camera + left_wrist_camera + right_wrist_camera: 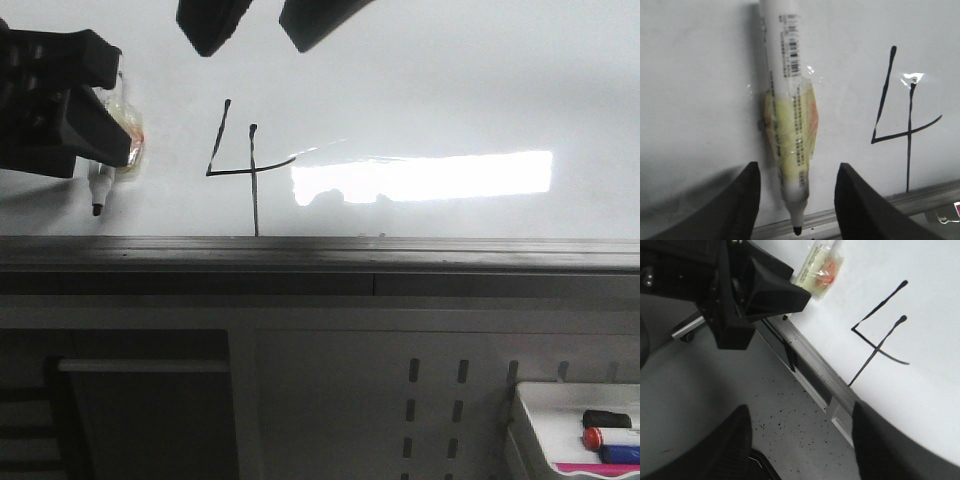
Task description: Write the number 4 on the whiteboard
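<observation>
While the thin black hand-drawn number 4 [245, 165] stands complete on the large glossy white whiteboard [450, 90], its long vertical stroke reaches down to the grey metal edge rail [400, 250], and a bright rectangular glare [425, 178] lies just beside its horizontal bar. Left of the figure, the black left gripper [795, 195] has its two jaws spread wide, with a white marker pen [787, 100] between them but touching neither (a yellowish taped wrap bulges round its middle); the black tip points toward the rail. From the right wrist view, the right gripper [797, 440] also shows its jaws parted with nothing between them, hanging over the speckled grey surface [780, 410] beside the board's rail. Low in the front view, a small white tray [535, 420] at the right corner holds several markers [610, 438]
</observation>
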`<state>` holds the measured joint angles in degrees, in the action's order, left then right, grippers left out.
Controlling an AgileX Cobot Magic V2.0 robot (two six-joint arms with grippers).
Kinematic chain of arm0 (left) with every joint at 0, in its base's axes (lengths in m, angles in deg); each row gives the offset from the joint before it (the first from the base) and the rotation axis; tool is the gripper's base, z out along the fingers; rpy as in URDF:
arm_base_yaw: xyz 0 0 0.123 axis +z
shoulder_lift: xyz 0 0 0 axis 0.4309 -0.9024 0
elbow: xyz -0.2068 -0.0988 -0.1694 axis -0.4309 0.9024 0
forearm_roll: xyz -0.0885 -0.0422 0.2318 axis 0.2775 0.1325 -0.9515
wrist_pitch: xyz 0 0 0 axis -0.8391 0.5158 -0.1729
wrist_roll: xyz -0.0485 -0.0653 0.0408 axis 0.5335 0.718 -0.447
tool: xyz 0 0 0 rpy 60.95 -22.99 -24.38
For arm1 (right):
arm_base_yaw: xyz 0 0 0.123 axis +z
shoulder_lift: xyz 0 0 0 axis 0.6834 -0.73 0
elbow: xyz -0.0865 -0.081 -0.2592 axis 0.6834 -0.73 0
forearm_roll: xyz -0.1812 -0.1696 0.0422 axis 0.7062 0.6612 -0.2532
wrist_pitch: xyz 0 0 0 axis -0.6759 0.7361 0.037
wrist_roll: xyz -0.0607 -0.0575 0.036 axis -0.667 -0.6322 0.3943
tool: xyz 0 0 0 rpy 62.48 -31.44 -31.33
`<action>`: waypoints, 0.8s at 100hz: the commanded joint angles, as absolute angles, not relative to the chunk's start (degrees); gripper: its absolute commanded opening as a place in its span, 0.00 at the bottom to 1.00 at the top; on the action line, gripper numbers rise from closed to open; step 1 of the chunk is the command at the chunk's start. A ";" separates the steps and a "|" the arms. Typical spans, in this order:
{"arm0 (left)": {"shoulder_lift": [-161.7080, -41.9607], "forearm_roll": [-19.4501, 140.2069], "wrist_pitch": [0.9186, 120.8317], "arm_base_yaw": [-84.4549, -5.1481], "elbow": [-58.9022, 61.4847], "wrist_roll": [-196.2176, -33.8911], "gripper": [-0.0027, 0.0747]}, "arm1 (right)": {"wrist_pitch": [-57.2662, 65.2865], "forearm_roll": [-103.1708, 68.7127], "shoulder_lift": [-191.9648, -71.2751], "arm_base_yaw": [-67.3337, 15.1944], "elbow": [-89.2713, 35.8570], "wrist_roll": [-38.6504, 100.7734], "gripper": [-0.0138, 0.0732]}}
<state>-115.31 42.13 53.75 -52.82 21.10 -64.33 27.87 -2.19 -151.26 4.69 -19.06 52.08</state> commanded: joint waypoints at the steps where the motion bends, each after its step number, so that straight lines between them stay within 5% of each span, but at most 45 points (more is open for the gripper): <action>1: -111.62 41.43 51.29 -52.63 19.85 -63.86 0.44 | 23.50 -0.59 -148.44 4.42 -17.10 51.54 0.51; 21: -103.06 38.44 51.55 -52.63 20.99 -63.86 0.39 | 23.42 0.43 -146.83 4.42 -17.10 51.54 0.20; 33: -97.08 35.86 51.69 -52.63 22.64 -63.86 0.11 | 22.65 0.58 -144.77 4.42 -18.23 51.54 0.08; 37: -95.14 35.25 51.82 -52.63 23.57 -63.86 0.01 | 21.67 0.89 -143.68 4.42 -19.21 51.54 0.08; 80: -67.37 30.54 51.78 -52.63 38.94 -63.86 0.01 | -4.85 1.70 -115.18 4.42 -53.28 51.54 0.09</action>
<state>-71.20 32.16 55.76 -52.82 38.11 -64.33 4.18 0.92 -121.15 4.69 -49.00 52.08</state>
